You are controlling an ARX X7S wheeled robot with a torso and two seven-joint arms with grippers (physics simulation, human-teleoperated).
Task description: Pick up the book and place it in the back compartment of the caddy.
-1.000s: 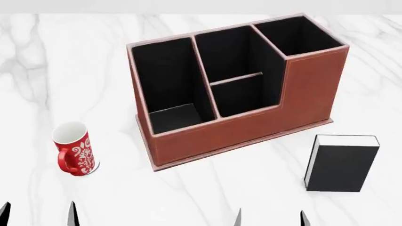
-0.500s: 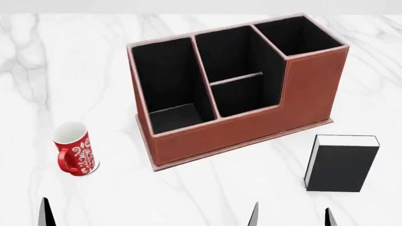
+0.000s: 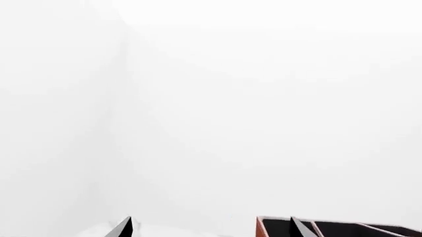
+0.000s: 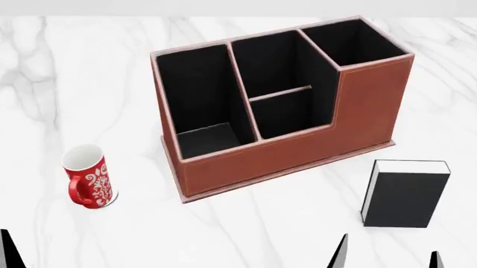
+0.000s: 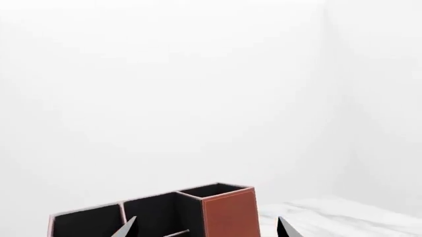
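Note:
The black book [image 4: 406, 192] with white page edges stands upright on the marble table, right of and nearer than the reddish-brown caddy [image 4: 298, 153]. The back compartment [image 4: 291, 114] is the small black-lined pocket behind the low wall, and it holds nothing. My right gripper [image 4: 387, 257] is open at the bottom edge, just short of the book. Of the left gripper only one fingertip [image 4: 8, 248] shows at the bottom left. In the wrist views, the left gripper [image 3: 211, 229] and right gripper [image 5: 206, 229] are both open and hold nothing. The caddy [image 5: 228, 212] lies beyond the right one.
A red patterned mug [image 4: 88, 177] stands left of the caddy, near the front. The white marble table [image 4: 246, 229] runs wide on all sides. A corner of the caddy [image 3: 329, 229] shows in the left wrist view, under a plain white wall.
My right fingertips have slid right along the bottom edge, ending below the book. The left fingertips have slid left, partly out of view. Book, caddy and mug have not moved.

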